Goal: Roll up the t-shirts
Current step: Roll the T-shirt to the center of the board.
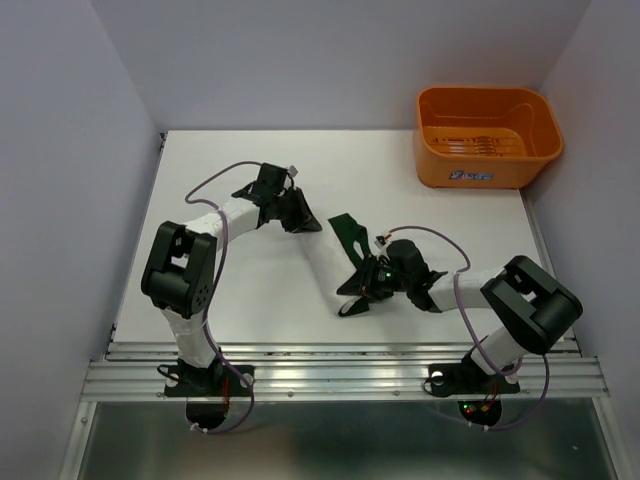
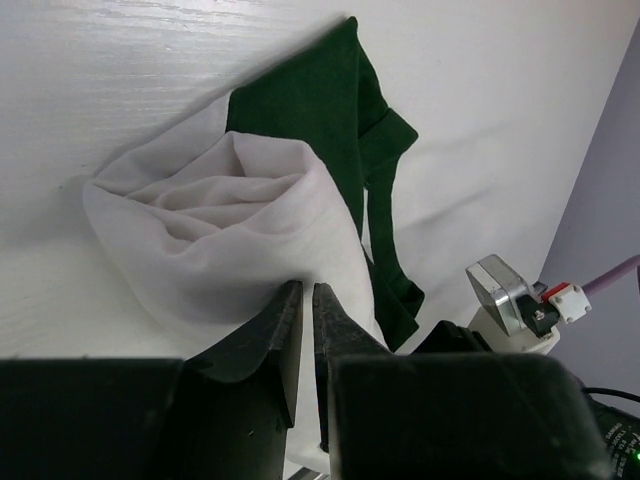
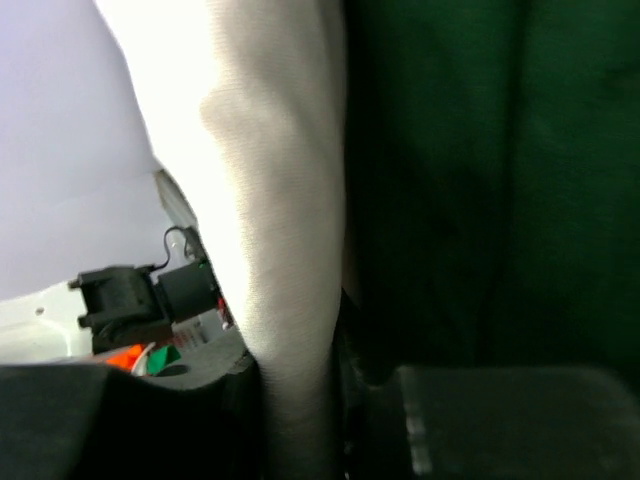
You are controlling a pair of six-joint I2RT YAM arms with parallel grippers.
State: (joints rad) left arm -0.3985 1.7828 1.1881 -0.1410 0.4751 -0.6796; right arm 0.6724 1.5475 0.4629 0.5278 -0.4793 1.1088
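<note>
A white table [image 1: 260, 295] fills the overhead view, boxed in by pale walls. Two black robot arms wrapped in white reach in from its near edge: the left arm [image 1: 180, 270] bends toward the middle of the table, and the right arm [image 1: 525, 305] reaches left across the front.

An orange plastic basket [image 1: 440, 160] sits at the far right corner, well apart from both arms.

The t-shirt [image 1: 325, 262] lies near the table's centre, between the two grippers. It is gathered into a loose white roll running diagonally. Dark green fabric sticks out at its far side and again at its near end.

The left gripper [image 2: 306, 290] is at the far end of the roll. Its fingers are nearly together, pinching the white cloth at their tips. Its wrist camera shows soft spiral folds in the roll's open end.

The right gripper [image 1: 362, 288] is at the near end. Its camera is filled by white and green cloth, with the white fabric clamped between its fingers.
</note>
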